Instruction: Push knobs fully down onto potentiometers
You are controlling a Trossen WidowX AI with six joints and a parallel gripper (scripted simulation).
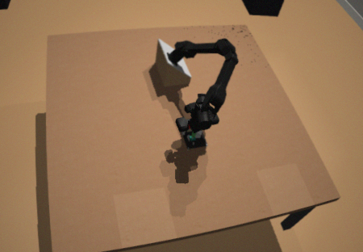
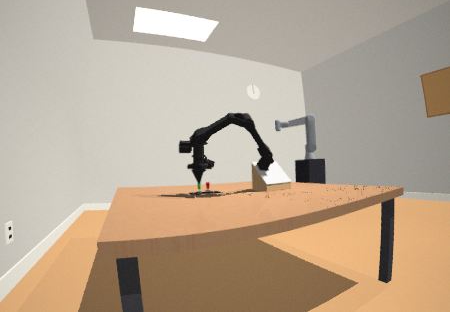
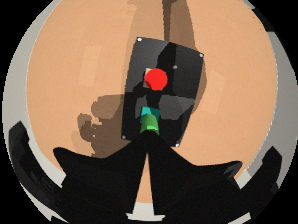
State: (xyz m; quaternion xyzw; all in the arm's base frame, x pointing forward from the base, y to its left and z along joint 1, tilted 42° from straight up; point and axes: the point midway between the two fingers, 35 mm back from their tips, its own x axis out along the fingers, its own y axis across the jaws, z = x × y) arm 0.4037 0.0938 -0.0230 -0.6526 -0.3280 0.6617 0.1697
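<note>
The dark circuit board lies low over the table. A red knob stands toward the board's far end in the wrist view, over a pale potentiometer that it partly hides. A green knob stands over a teal potentiometer. My gripper is shut with nothing between the fingers. It points down, its tips right at the top of the green knob; whether they touch is too small to tell. The gap under either knob cannot be made out.
The table top carries the wedge-shaped arm base behind the board. Small dark specks lie at a far corner of the table. Dark shadows of the arm fall across the board and the table beside it.
</note>
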